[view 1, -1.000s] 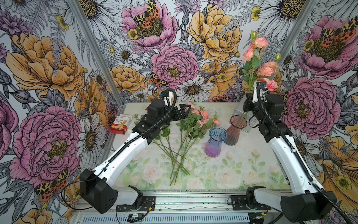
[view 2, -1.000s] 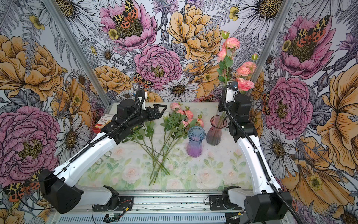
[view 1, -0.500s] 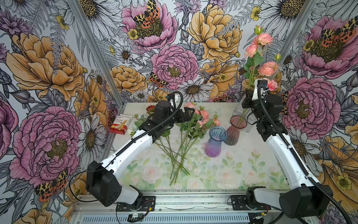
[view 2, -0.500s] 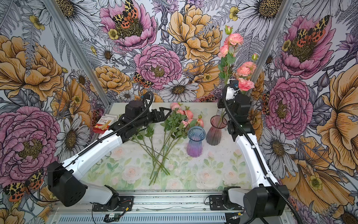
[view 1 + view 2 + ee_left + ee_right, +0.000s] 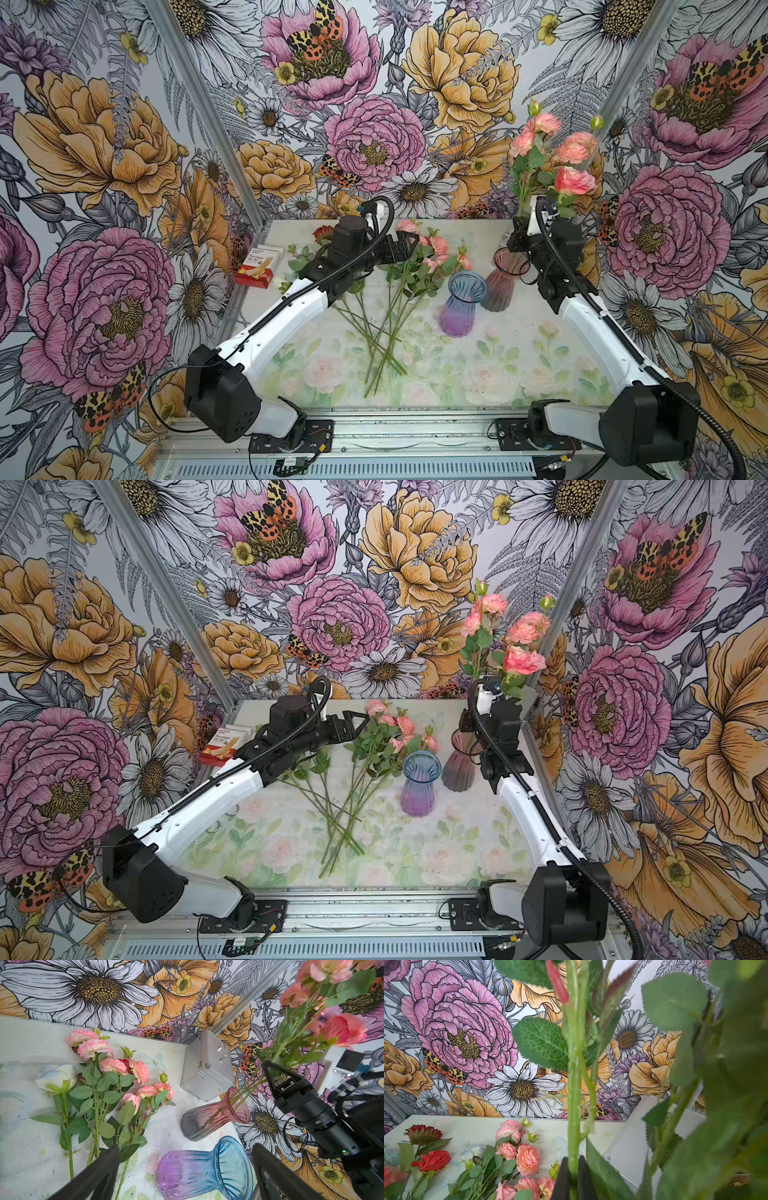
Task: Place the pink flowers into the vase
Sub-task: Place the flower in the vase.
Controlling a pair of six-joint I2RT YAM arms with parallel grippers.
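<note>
Pink flowers (image 5: 575, 180) stand in the vase (image 5: 500, 291), right gripper (image 5: 573, 1160) clamped on one stem. Left gripper (image 5: 405, 245) gapes wide, empty.

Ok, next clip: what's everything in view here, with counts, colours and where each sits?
pink flowers: several sprays, salmon-pink, lying mid-table; a further bunch stands with its stems in the pink vase
pink vase: one, pink fading to grey, back right of table
blue vase: one, blue over purple, empty, beside the pink vase
red flowers: two seen, one bright, one dark, lying left of the pink sprays
white rose: one, white, lying beside the pink sprays
case: one, silver, back right corner
box: one, red and white, left table edge
table: one, pale floral print
left hand: open, empty, above the lying sprays
right hand: shut on a stem of the bunch, above the pink vase
</note>
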